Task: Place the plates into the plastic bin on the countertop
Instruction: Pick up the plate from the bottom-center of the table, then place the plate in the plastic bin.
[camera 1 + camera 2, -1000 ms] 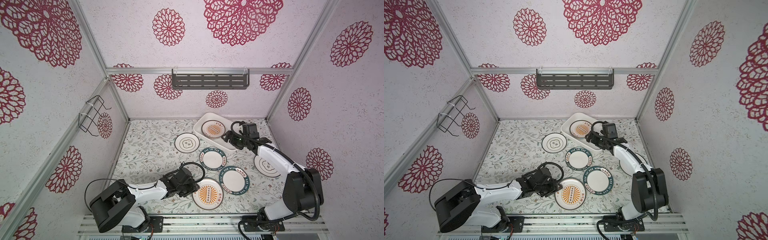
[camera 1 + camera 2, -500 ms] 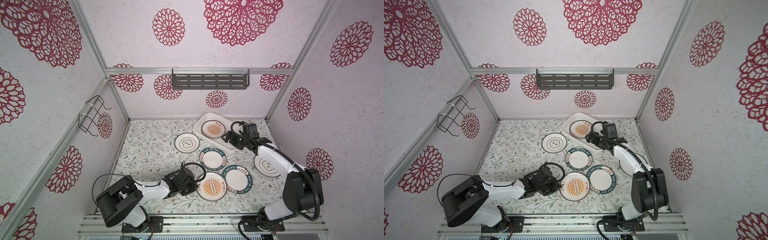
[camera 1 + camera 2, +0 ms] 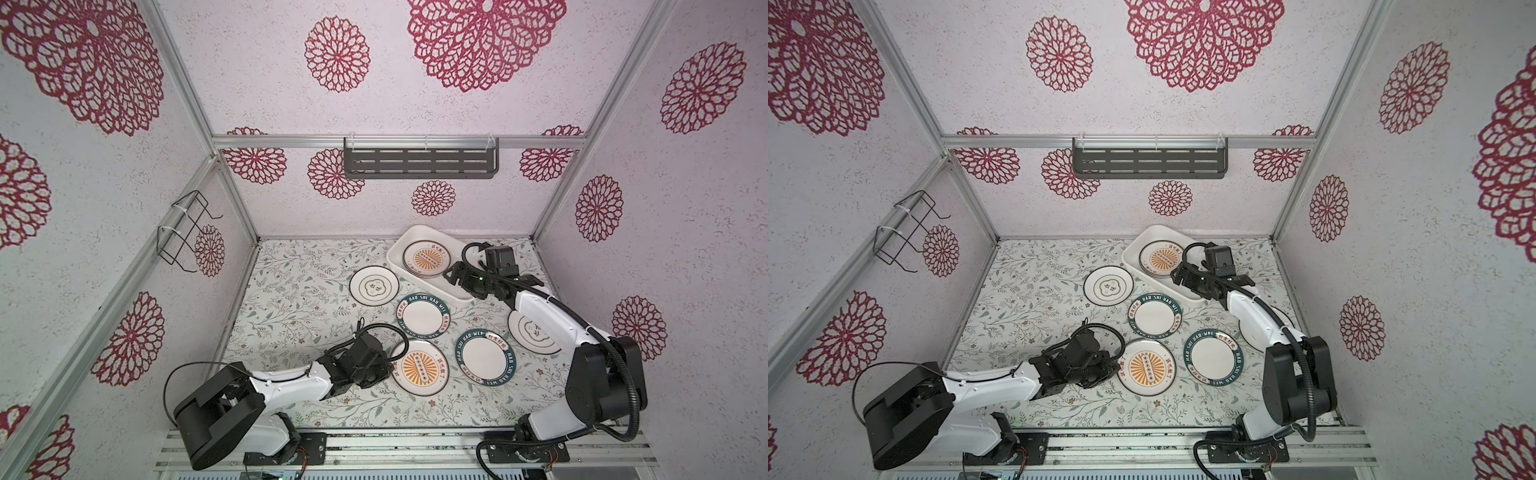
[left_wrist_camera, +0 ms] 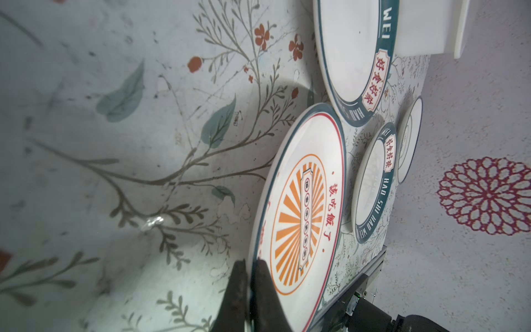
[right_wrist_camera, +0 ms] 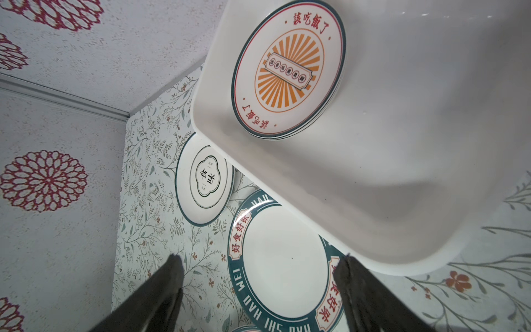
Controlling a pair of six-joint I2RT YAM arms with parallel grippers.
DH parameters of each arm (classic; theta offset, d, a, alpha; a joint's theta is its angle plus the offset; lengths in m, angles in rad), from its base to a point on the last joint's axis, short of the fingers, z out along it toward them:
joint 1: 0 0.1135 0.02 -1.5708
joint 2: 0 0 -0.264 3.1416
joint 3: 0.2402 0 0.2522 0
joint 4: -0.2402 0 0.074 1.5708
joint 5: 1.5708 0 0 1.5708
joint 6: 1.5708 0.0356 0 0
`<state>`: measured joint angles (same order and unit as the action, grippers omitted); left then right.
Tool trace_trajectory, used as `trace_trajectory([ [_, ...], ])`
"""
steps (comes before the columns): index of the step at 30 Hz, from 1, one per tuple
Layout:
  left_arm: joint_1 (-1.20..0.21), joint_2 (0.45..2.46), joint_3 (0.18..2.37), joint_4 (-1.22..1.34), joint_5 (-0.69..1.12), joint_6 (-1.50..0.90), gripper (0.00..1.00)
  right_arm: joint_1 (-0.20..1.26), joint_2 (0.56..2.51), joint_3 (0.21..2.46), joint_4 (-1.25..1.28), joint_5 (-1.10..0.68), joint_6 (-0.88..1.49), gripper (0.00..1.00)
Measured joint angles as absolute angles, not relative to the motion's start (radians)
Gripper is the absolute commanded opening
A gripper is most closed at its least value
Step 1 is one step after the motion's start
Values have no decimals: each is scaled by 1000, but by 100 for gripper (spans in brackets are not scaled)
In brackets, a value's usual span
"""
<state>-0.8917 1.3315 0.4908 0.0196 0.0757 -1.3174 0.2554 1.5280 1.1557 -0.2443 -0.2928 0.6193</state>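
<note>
Pinching the rim of the sunburst plate (image 4: 298, 207), left jaws adjoin open countertop (image 4: 115, 143).

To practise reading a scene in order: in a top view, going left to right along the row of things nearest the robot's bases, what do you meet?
Left tool → sunburst plate → teal plate → ringed plate
</note>
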Motion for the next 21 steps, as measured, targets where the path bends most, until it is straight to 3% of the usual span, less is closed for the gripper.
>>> trace_trajectory([
  [7,-859,1118,549,-244,-1,-1267,0,250,1530,1181,-237,-303,620,91],
  [13,-723,939,649,-406,-30,-1199,0,242,1543,1188,-202,-337,631,91],
  [21,-516,959,826,-464,-12,-1111,0,239,1561,1182,-83,-452,688,90],
])
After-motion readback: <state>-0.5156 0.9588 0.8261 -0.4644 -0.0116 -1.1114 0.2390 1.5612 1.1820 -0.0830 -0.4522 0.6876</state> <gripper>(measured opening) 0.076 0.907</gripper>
